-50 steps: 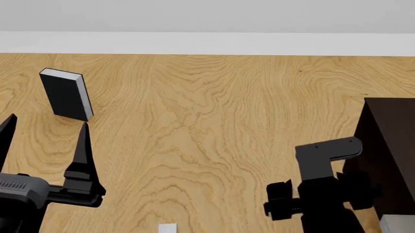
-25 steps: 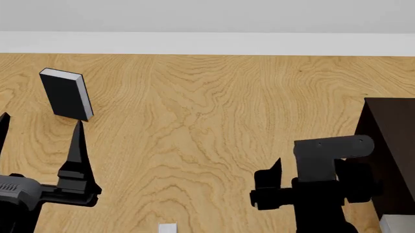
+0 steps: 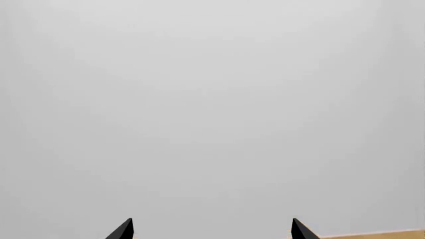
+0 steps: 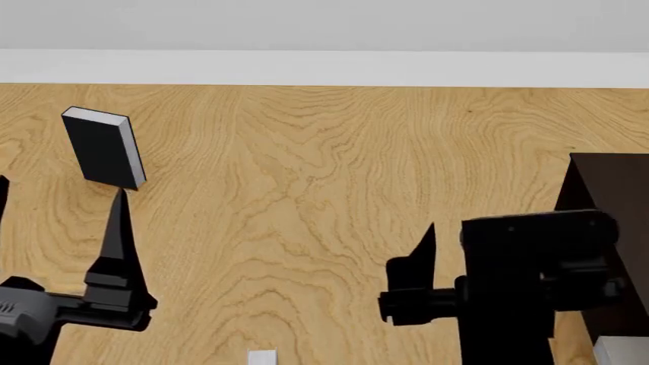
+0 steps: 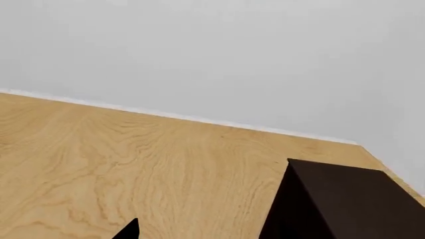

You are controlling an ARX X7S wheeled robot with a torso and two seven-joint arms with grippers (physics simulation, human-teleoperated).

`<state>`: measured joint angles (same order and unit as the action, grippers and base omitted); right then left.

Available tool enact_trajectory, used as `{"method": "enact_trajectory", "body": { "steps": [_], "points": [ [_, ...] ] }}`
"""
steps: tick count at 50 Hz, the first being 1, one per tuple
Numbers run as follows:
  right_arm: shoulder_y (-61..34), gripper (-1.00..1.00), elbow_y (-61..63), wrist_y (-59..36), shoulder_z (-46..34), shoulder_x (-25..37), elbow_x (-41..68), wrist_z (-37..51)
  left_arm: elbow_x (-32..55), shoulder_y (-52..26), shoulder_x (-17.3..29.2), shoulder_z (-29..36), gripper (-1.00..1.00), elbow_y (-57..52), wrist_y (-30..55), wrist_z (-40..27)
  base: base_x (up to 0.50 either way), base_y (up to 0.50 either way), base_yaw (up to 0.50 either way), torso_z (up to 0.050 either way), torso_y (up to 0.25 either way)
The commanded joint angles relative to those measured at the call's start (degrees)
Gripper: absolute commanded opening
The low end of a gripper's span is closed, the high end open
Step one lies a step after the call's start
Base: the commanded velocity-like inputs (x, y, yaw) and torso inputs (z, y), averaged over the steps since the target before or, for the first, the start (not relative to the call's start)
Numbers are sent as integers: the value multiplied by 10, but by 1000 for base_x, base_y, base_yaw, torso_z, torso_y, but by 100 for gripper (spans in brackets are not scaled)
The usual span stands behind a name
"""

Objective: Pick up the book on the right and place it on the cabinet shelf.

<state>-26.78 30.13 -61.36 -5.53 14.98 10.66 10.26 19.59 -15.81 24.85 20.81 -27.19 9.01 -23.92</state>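
My right pincer (image 4: 426, 251) hangs empty over the floor, with the cabinet (image 4: 609, 205) at 3 o'clock; can't tell its spread. Left pincer (image 4: 61, 220) gapes wide, idle.

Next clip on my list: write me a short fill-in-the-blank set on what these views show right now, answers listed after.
1. The upright black book with white pages stands on the ____ floor.
2. In the head view, the dark brown boxy cabinet sits at the ____ edge.
3. The left tool has its jaws ____.
4. The left wrist view is filled mostly by a plain ____ wall.

Missing words: wooden; right; open; grey
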Motion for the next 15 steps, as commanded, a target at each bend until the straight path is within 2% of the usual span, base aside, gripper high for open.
{"method": "enact_trajectory", "body": {
  "steps": [1,15],
  "points": [
    [5,100,63,-23,1,3,5,8,7,3,3,-4,100,-13,1,-3,0,0,0,0,0],
    [5,100,139,-39,-4,8,8,17,24,7,3,-20,100,-29,-12,-9,0,0,0,0,0]
  ]
}}
